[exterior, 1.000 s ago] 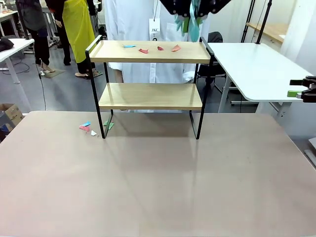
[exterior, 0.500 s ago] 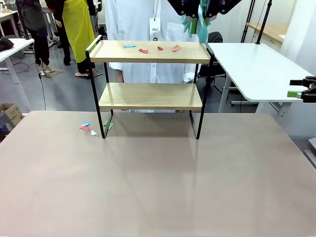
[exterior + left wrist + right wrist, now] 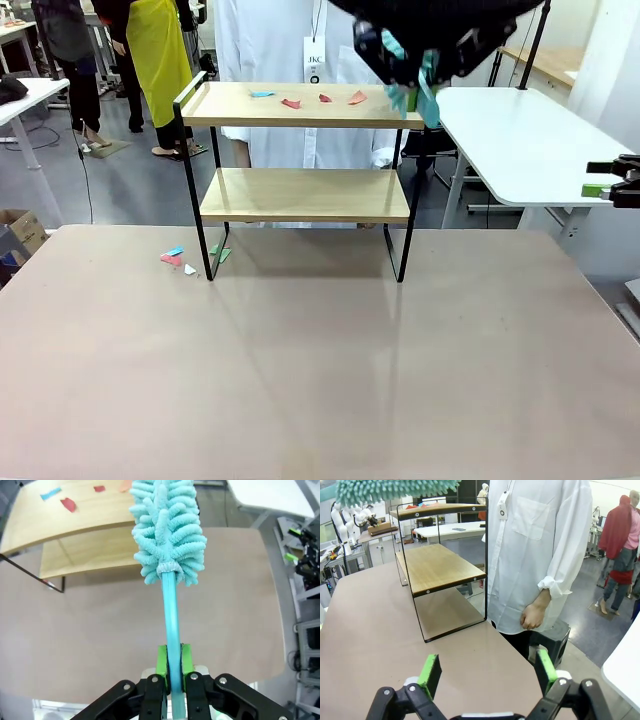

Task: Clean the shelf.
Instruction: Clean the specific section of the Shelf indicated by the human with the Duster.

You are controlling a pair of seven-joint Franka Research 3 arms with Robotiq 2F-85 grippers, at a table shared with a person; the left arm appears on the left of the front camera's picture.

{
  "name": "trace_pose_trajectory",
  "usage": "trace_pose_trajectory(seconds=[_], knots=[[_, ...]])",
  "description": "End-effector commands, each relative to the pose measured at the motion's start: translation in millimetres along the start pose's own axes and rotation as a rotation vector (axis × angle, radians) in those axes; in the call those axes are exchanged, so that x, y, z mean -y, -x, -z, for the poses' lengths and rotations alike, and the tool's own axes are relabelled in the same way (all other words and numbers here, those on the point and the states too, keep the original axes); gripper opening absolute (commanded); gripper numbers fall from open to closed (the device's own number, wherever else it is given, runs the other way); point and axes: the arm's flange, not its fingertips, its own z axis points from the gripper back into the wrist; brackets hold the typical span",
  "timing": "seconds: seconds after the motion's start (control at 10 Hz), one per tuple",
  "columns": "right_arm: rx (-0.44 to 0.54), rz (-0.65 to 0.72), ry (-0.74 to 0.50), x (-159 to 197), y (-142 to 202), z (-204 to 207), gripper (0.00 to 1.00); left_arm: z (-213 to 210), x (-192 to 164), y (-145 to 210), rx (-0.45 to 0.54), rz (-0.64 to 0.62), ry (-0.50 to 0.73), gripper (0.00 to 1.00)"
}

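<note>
**Duster (image 3: 424, 88) lowered to the shelf's right end**

Down and to the right since the earlier frame: the left gripper (image 3: 170, 662) and its teal duster hung above the rack, and now hang beside the right end rail at top-board height. Shelf (image 3: 300, 194), scraps and right arm are unchanged.

- Left gripper: green pads clamped on the duster's slim handle, low down; fluffy head well clear of the fingers.
- Right gripper (image 3: 488, 671): jaws wide apart, nothing between them, parked off to the right of the table (image 3: 320, 380).
- Shelf stands upright at the far side of the table, just in front of a person (image 3: 535, 555) in a white shirt.
- Paper scraps (image 3: 291, 102) lie in a loose row on the top board; a few more (image 3: 175, 257) on the table by the left front leg. Lower board looks bare.

Handling, as judged: rack looks stiff but light, thin frame, tall for its footprint, so a hard sideways sweep up top could slide or rock it. If steadying is needed, the black end rail or an upright post is the place to grip, not the smooth boards. Duster head is soft; the scraps should shift at a light brush.
</note>
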Motion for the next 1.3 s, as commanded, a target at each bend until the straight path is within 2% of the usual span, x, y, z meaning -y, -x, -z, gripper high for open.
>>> trace_pose_trajectory(seconds=[0.0,0.3,0.9,1.0,1.2], knots=[[0.003,-0.003,0.001,-1.6,-2.6,0.5,1.0,6.5,10.4,-10.3,0.049,-0.093,0.013,0.13],[0.003,-0.003,0.001,-1.6,-2.6,0.5,1.0,30.7,11.0,-24.8,0.04,-0.123,0.026,0.13],[0.003,-0.003,0.001,-1.6,-2.6,0.5,1.0,44.0,-1.8,-44.2,-0.134,-0.062,0.017,0.13],[0.003,-0.003,0.001,-1.6,-2.6,0.5,1.0,54.1,2.8,-35.5,-0.056,-0.114,0.017,0.13],[0.003,-0.003,0.001,-1.6,-2.6,0.5,1.0,50.6,0.9,-38.0,-0.089,-0.093,0.02,0.13]])
